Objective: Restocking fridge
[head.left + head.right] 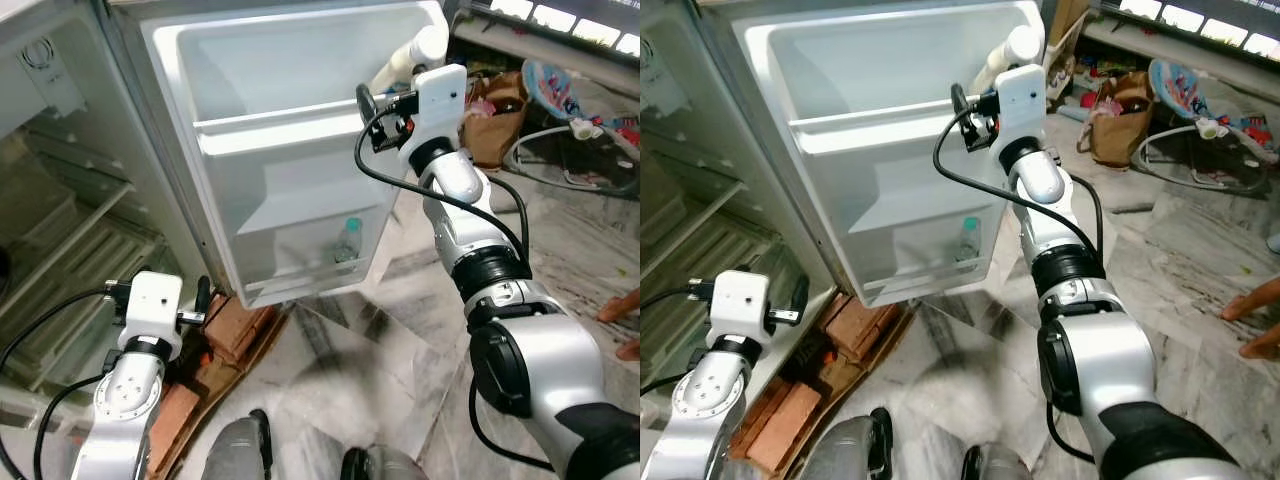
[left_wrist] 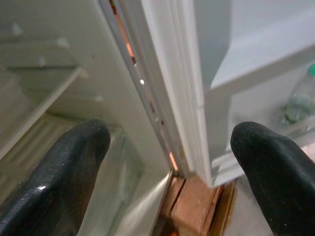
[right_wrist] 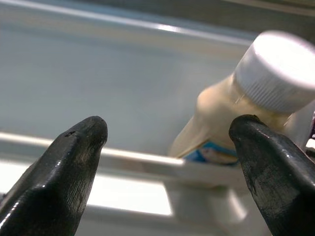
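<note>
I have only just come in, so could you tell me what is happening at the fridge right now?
The robot stands at the open fridge door. Its right gripper is raised at the upper door shelf, fingers open, beside a cream bottle with a white cap that leans in the shelf's corner. A small water bottle stands in the bottom door shelf. The left gripper is low by the fridge's bottom edge, open and empty, above some bricks.

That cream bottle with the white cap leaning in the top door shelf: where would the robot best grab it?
Probably by the neck just below the white cap, coming from the open side of the fridge door. The cream bottle leans with its base behind the shelf rail, so only its upper part is free. The right gripper is open before it.
</note>
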You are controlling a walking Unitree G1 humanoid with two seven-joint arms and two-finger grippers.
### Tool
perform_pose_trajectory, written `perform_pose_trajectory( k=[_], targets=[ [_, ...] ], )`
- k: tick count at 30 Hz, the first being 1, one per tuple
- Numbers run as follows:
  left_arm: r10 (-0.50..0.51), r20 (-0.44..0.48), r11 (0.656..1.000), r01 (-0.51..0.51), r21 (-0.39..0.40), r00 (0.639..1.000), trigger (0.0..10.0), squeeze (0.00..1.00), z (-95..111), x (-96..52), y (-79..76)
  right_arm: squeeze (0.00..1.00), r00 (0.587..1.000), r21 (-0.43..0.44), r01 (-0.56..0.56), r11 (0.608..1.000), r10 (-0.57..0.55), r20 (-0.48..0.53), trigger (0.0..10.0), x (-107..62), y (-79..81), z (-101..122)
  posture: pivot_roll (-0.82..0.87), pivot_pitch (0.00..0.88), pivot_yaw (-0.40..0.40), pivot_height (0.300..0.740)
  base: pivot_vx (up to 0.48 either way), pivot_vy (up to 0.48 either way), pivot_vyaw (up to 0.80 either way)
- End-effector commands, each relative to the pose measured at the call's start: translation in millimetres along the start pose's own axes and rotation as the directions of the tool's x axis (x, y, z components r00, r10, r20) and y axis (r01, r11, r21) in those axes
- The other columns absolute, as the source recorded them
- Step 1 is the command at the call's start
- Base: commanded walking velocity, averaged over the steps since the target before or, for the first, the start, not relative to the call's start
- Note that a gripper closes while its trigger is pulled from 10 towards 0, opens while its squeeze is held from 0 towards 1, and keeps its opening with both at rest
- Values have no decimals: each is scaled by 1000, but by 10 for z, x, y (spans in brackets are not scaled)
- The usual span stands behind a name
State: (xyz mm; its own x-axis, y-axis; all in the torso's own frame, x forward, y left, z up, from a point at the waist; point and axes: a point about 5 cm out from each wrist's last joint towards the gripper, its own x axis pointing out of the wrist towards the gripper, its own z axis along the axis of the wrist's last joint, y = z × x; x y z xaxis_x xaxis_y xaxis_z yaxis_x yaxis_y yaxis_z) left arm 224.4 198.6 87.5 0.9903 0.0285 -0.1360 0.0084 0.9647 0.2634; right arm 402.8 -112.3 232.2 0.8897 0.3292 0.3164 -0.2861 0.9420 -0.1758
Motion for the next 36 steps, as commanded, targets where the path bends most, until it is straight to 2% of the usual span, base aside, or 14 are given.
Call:
perform_pose_trajectory(
  k=[1, 8, 13, 16, 21, 26, 33, 35, 36],
  targets=[
    [-2, -14, 1000, 2, 7, 1000, 10000, 0, -1, -49, 38, 0, 1000, 13, 4, 1000, -4, -5, 10000, 18, -18, 3, 254, 249, -35, 740, 0, 0, 0],
    [8, -39, 1000, -7, 18, 999, 10000, 0, 9, -121, 91, 0, 999, -9, -12, 1000, 12, 42, 10000, 131, -19, 171, 266, 283, -35, 740, 0, 0, 0],
    [9, -50, 1000, -8, 21, 999, 10000, 0, 27, -131, 102, 0, 995, -32, -12, 999, 15, 96, 10000, 242, -24, 382, 267, 300, -36, 740, 0, 0, 0],
    [10, -57, 1000, -9, 21, 998, 10000, 0, 27, -142, 109, 0, 987, -62, -10, 998, 20, 161, 10000, 295, 0, 533, 265, 308, -36, 740, 0, 0, 0],
    [9, -67, 1000, -7, 20, 998, 10000, 0, 13, -153, 96, 0, 975, -64, -24, 998, 37, 217, 10000, 333, 56, 650, 260, 303, -40, 740, 0, 0, 0],
    [11, -67, 1000, -10, 14, 998, 10000, 0, 21, -119, 69, 0, 976, -41, -37, 998, 45, 215, 10000, 291, 75, 566, 248, 290, -49, 740, 0, 0, 0],
    [-1, -48, 1000, 1, -2, 999, 10000, 0, 28, -25, 10, 0, 968, -21, -80, 997, 83, 237, 10000, 112, 126, 350, 207, 243, -50, 740, 0, 0, 0],
    [-5, -37, 1000, 5, -7, 999, 10000, 0, 43, 15, -9, 0, 965, -18, -97, 995, 99, 244, 10000, 42, 171, 280, 195, 230, -49, 740, 0, 0, 0],
    [-8, -28, 1000, 8, -8, 1000, 10000, 0, 56, 58, -27, 0, 959, -14, -128, 992, 128, 252, 10000, -86, 258, 178, 175, 209, -44, 740, 0, 0, 0]
  ],
)
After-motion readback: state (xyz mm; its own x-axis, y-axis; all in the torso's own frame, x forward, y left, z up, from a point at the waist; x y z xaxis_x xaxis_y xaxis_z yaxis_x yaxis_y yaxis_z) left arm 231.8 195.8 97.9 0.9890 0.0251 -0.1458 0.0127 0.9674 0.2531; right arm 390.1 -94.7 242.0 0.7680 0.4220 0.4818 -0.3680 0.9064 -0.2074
